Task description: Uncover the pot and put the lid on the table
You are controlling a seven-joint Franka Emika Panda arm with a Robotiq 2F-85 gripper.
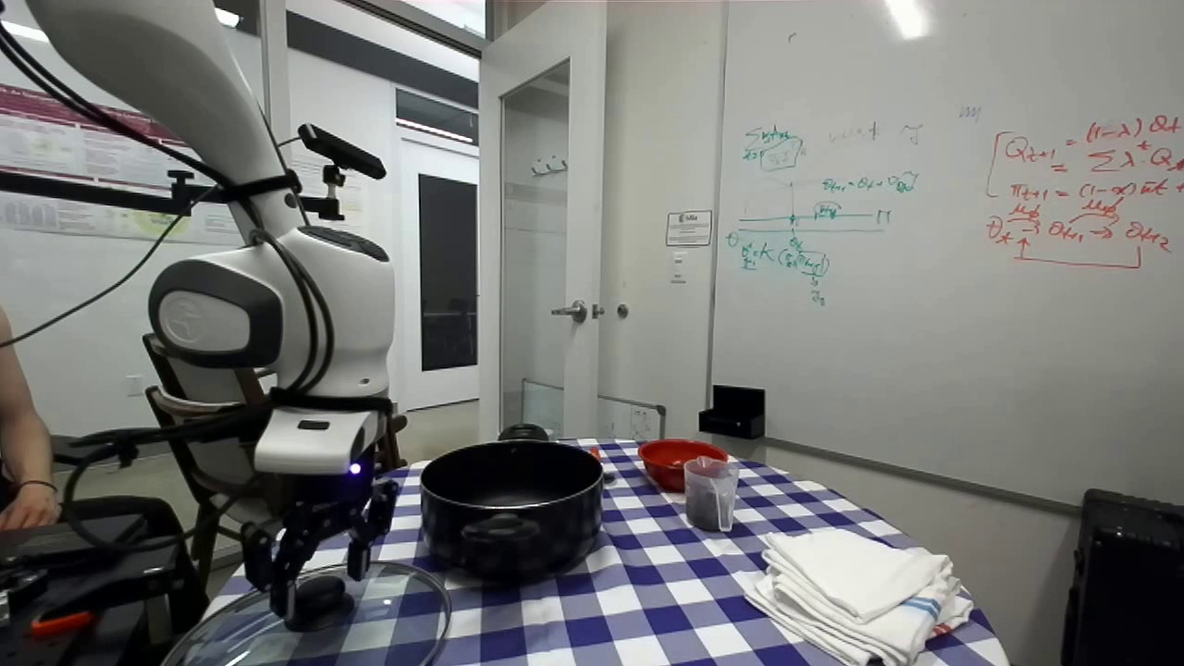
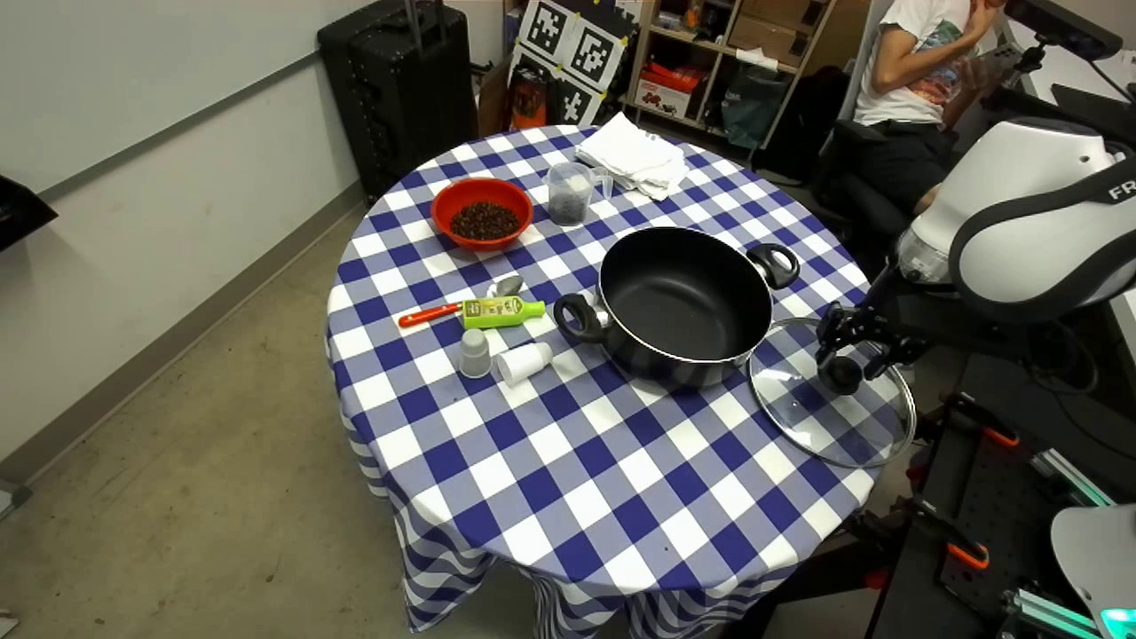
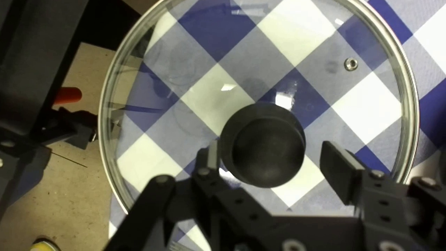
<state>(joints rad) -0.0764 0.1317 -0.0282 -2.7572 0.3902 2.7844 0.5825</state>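
I held the gripper [image 3: 273,161] low over the lid [image 2: 812,415], and its two fingers [image 3: 337,174] were spread wider than the round black knob [image 3: 264,150] between them; in the wrist view one finger was between eight and nine o'clock from the knob, so near that I could not tell if they touched; the other was between three and four o'clock, with a gap I could see. The lid was off the pot [image 2: 682,306] and lay knob up on the table [image 2: 586,479]; in the wrist view it stuck out past the table's edge at nine o'clock, and floor [image 3: 76,195] showed through it; a little metal ring [image 3: 351,64] was between one and two o'clock from the knob.

In an exterior view the pot stood upright near the middle of the table, with its handles [image 2: 790,266] at two and nine o'clock; the lid was just beside it at four o'clock, and I could not tell if the two touched; a green bottle [image 2: 503,311] lay at nine, with a red handle [image 2: 430,314] next to it; two small shakers [image 2: 525,362] were between eight and nine, one standing and one on its side; a red bowl [image 2: 484,190] of brown bits [image 2: 484,222] was at ten; a clear cup [image 2: 568,179] with dark stuff [image 2: 568,209] in it was between ten and eleven; white towels [image 2: 632,160] lay at eleven, near the table's edge; a person [image 2: 923,80] sat past the table, between one and two.
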